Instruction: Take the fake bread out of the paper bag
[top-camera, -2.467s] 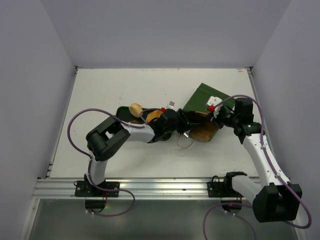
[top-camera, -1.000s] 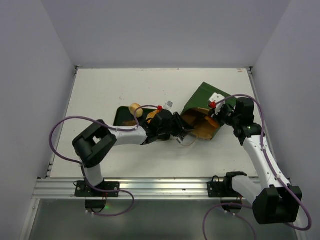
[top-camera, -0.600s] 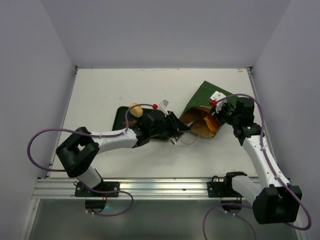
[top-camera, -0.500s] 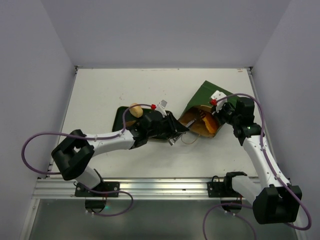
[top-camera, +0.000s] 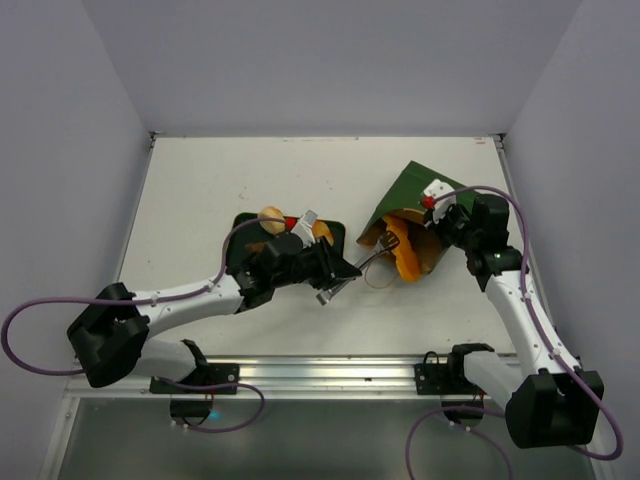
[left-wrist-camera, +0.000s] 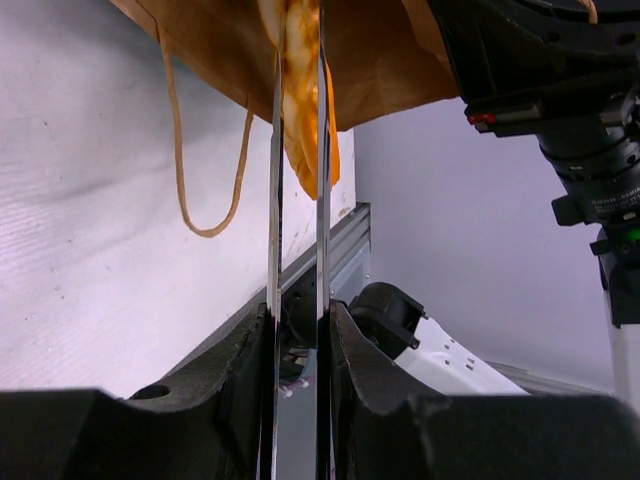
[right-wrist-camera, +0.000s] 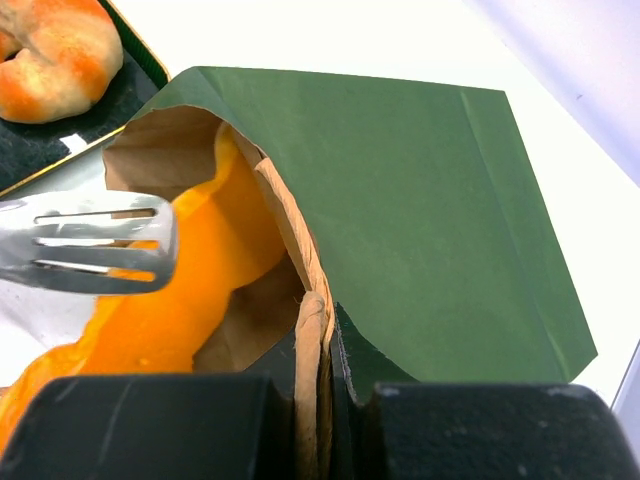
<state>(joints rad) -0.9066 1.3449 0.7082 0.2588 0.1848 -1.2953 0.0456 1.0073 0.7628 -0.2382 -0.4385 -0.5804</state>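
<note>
The dark green paper bag (top-camera: 415, 192) lies on its side, its brown mouth facing left. My right gripper (top-camera: 445, 222) is shut on the bag's rim (right-wrist-camera: 318, 330). My left gripper (top-camera: 328, 268) is shut on the metal tongs (top-camera: 365, 262). The tongs' blades (left-wrist-camera: 322, 180) pinch a long orange baguette (top-camera: 400, 250), which sticks partly out of the mouth and also shows in the right wrist view (right-wrist-camera: 200, 270). A tan bun (top-camera: 270, 218) and an orange roll (top-camera: 322, 230) lie on the dark tray (top-camera: 238, 228).
The bag's string handle (top-camera: 378, 275) loops on the table in front of the mouth. The tray sits left of the bag, partly under my left arm. White walls close the table at the back and sides.
My left arm has drawn back to the left with the tongs. The orange baguette has come partly out of the bag's mouth. The right gripper has kept its hold on the rim.
</note>
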